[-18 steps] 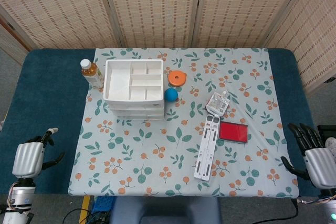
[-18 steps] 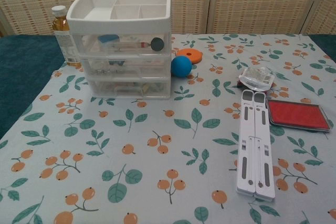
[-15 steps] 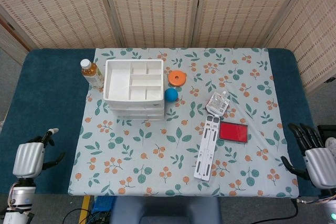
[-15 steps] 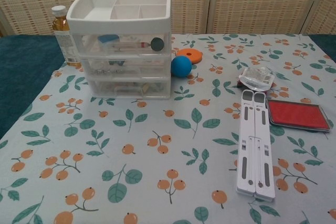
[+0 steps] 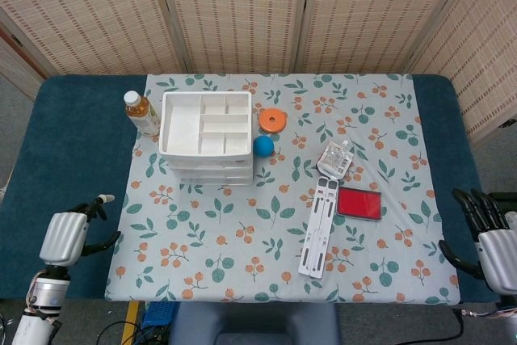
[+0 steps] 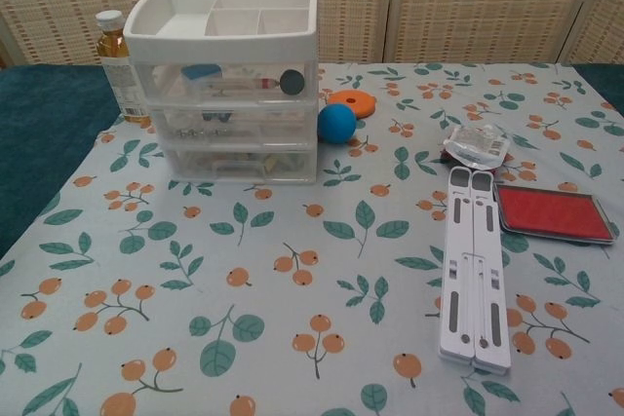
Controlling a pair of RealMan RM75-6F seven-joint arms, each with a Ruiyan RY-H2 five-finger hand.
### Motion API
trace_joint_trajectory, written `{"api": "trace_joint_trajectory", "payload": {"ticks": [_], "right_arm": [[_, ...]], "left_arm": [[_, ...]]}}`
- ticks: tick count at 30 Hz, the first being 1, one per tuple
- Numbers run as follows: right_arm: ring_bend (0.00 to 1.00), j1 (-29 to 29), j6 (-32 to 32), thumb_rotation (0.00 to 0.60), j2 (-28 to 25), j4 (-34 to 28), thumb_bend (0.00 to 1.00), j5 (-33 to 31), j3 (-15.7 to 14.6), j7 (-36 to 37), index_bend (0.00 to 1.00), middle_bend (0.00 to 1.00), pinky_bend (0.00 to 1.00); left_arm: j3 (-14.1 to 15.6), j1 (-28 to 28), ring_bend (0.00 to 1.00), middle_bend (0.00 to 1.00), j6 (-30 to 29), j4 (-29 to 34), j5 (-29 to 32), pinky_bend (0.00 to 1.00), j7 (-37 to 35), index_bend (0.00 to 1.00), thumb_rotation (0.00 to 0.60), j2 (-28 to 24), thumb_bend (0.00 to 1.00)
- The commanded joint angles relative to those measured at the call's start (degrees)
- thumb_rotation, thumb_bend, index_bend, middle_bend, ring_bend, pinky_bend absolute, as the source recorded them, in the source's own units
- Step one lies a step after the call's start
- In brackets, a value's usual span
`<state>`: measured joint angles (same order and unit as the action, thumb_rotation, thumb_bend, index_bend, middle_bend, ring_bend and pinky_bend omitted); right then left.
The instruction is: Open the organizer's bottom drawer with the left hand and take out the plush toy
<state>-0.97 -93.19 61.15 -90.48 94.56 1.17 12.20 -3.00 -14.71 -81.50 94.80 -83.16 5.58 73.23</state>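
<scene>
The white organizer [image 5: 205,136] [image 6: 229,70] stands at the back left of the flowered cloth, with a divided top tray and three clear drawers, all pushed in. Its bottom drawer [image 6: 239,164] shows only vague contents; I cannot make out the plush toy. My left hand [image 5: 68,236] hovers over the blue table at the front left, well short of the organizer, fingers apart and holding nothing. My right hand [image 5: 493,244] is at the front right edge, fingers spread and holding nothing. Neither hand shows in the chest view.
A bottle [image 5: 140,112] [image 6: 116,63] stands left of the organizer. A blue ball [image 5: 263,145] [image 6: 336,123] and an orange disc [image 5: 274,119] lie to its right. Further right are a clear packet [image 5: 334,158], a red pad [image 5: 359,202] and a white folding stand [image 5: 319,228].
My left hand has moved right and slightly forward toward the cloth's edge. My right hand has stayed almost in place. The objects have not moved.
</scene>
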Motion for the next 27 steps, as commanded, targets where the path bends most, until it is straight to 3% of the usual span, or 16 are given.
{"api": "trace_joint_trajectory", "payload": {"ticks": [1, 3, 10, 16, 27], "right_arm": [[0.00, 0.1, -0.2, 0.600, -0.1, -0.1, 0.34, 0.1, 0.0, 0.0, 0.00, 0.08, 0.04], [0.00, 0.2, -0.3, 0.600, -0.1, -0.1, 0.34, 0.2, -0.1, 0.0, 0.00, 0.08, 0.04], [0.00, 0.7, -1.0, 0.600, -0.2, -0.3, 0.34, 0.1, -0.1, -0.1, 0.00, 0.08, 0.04], [0.00, 0.7, -1.2, 0.600, -0.3, -0.6, 0.34, 0.3, 0.1, -0.3, 0.00, 0.08, 0.04], [0.00, 0.5, -1.1, 0.600, -0.5, -1.0, 0.34, 0.3, 0.3, -0.9, 0.00, 0.08, 0.04]], "left_arm": [[-0.6, -3.3, 0.50, 0.52, 5.2, 1.3, -1.4, 0.71, -6.1, 0.28, 0.600, 0.0, 0.20], [-1.3, -5.0, 0.53, 0.54, 7.3, 1.1, -1.8, 0.77, -7.7, 0.28, 0.600, 0.3, 0.20], [-2.7, -10.7, 0.78, 0.75, 16.0, 2.5, -1.1, 0.99, -14.4, 0.28, 0.600, 2.4, 0.20], [-3.3, -15.9, 0.96, 0.90, 24.5, 2.6, 0.2, 1.00, -21.2, 0.25, 0.600, 5.1, 0.20], [-6.3, -22.2, 1.00, 0.96, 38.9, 2.2, 16.4, 1.00, -26.4, 0.06, 0.600, 10.9, 0.24]]}}
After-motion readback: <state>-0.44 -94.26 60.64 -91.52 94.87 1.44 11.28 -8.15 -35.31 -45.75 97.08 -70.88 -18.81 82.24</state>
